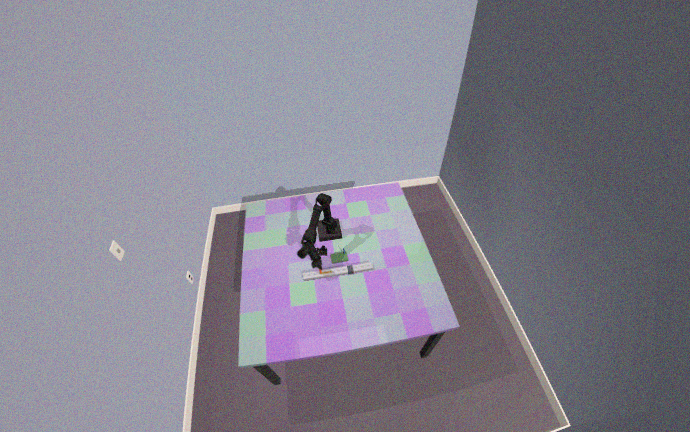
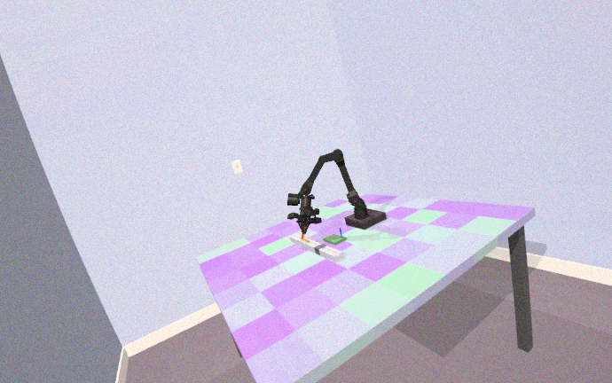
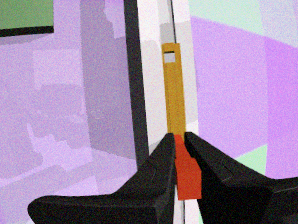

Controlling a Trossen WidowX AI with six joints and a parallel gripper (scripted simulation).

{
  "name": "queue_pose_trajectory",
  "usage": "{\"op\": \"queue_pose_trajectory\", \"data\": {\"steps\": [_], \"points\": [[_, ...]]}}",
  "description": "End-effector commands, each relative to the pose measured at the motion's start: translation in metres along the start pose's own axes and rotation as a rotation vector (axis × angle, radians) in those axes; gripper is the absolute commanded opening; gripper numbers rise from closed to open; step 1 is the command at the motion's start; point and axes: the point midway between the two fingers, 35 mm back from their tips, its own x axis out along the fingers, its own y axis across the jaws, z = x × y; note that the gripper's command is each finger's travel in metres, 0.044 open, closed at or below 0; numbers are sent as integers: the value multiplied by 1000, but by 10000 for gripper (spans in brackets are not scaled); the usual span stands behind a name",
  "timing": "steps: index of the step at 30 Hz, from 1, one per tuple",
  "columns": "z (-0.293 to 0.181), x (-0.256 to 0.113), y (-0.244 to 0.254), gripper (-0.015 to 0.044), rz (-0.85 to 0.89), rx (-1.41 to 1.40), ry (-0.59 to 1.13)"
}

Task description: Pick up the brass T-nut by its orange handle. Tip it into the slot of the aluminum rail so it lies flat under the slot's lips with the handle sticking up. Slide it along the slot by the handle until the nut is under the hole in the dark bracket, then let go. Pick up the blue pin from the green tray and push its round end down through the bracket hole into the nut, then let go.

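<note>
From above, the gripper [image 1: 319, 269] [image 2: 303, 233] [image 3: 178, 139] works over the aluminum rail [image 1: 310, 275] [image 2: 333, 255] [image 3: 150, 65], short of the dark bracket [image 1: 350, 269] [image 2: 319, 248]. The exterior view shows the blue pin [image 1: 343, 251] [image 2: 340, 232] awaiting its turn, upright at the green tray [image 1: 338, 257] [image 2: 334, 238] [image 3: 25, 14]. At the wrist, fingers clamp the orange handle [image 1: 320, 271] [image 2: 302, 235] [image 3: 188, 175], the brass T-nut [image 1: 326, 272] [image 2: 305, 240] [image 3: 174, 95] along the slot, seating unclear.

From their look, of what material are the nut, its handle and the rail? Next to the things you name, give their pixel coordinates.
The nut [image 3: 174, 95] looks like brass, dull: even yellow-brown color, little shine. The handle [image 3: 189, 177] is perhaps painted or plastic: flat orange-red, no grain visible. The rail [image 1: 310, 275] [image 2: 332, 255] is pale grey-white, possibly matte aluminum, though its look alone leaves painted metal or plastic open.
</note>
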Motion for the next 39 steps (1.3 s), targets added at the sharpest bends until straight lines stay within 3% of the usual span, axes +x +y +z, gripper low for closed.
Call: {"op": "queue_pose_trajectory", "data": {"steps": [1, 39], "points": [[-1, 0, 0, -150, 8, 8, 2], [-1, 1, -5, -150, 90, 32, -3]]}}
